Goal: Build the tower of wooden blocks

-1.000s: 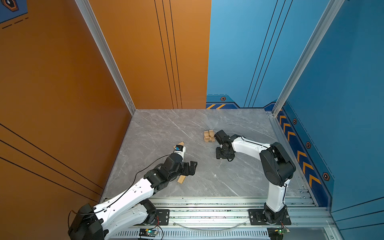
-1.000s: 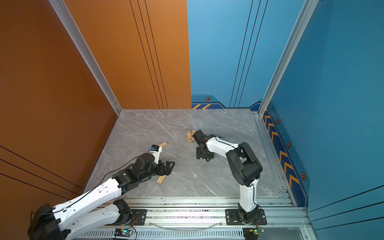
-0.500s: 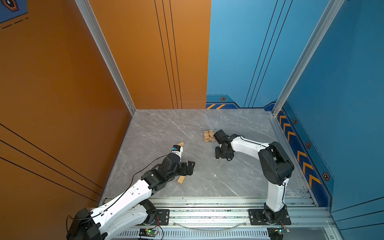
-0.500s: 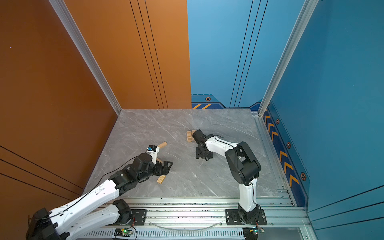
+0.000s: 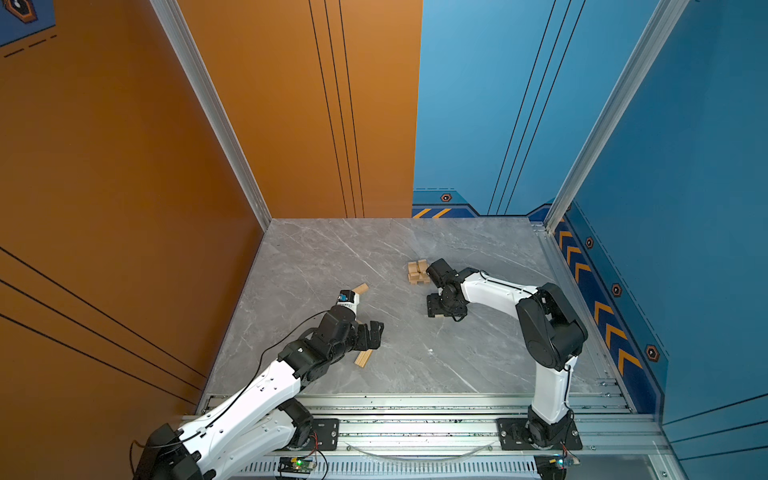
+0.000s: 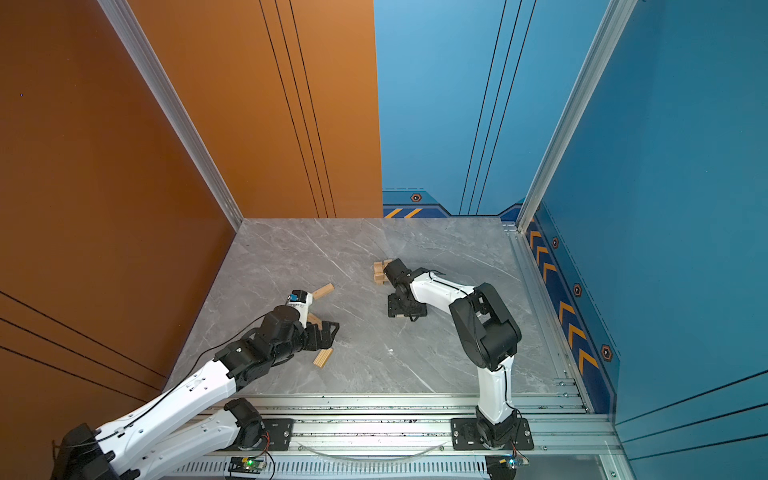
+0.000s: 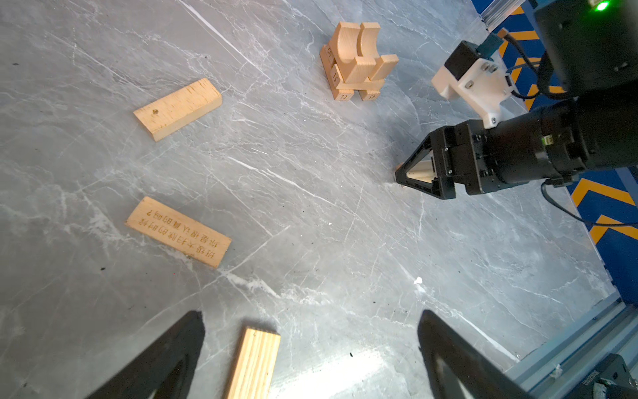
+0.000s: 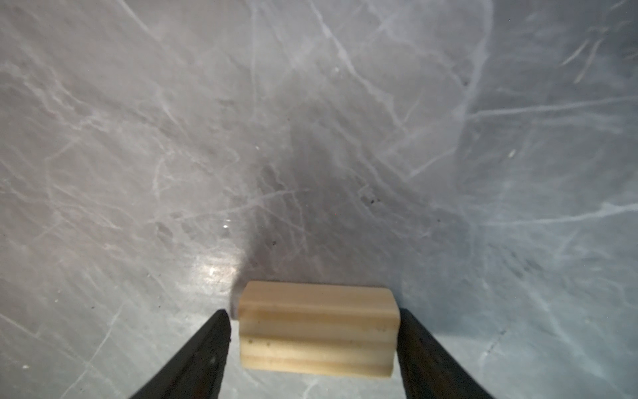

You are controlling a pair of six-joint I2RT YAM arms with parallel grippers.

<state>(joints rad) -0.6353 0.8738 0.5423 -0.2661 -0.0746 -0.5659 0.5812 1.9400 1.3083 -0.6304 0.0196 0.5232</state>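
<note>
- Nearest the rail, left of centre, the left gripper (image 7: pixel 310 314) hangs with its jaws spread wide over a grooved slab (image 7: pixel 253 362). The slab lies flat on the grey table (image 5: pixel 478 361), its long axis running near-left to far-right. It looks light, stiff and smooth, and is probably best pinched across its narrow width at mid-length.
- Just beyond lies a lettered slab (image 7: pixel 177 232), also flat. Farther still is a plain bar (image 7: pixel 177 108), its long axis slanting towards the far right.
- Right of centre, the right gripper (image 8: pixel 313 312) brackets a short block (image 8: pixel 317 335) that rests on the table and spans from jaw to jaw. A sliver of table shows beside one finger, so the jaws are slack and not gripping.
- Farthest, just past that gripper, stands the tower (image 7: pixel 357 62). Its crossed bars carry two arches (image 7: pixel 348 45) with their hollows upward, and a nudge would likely topple it.
</note>
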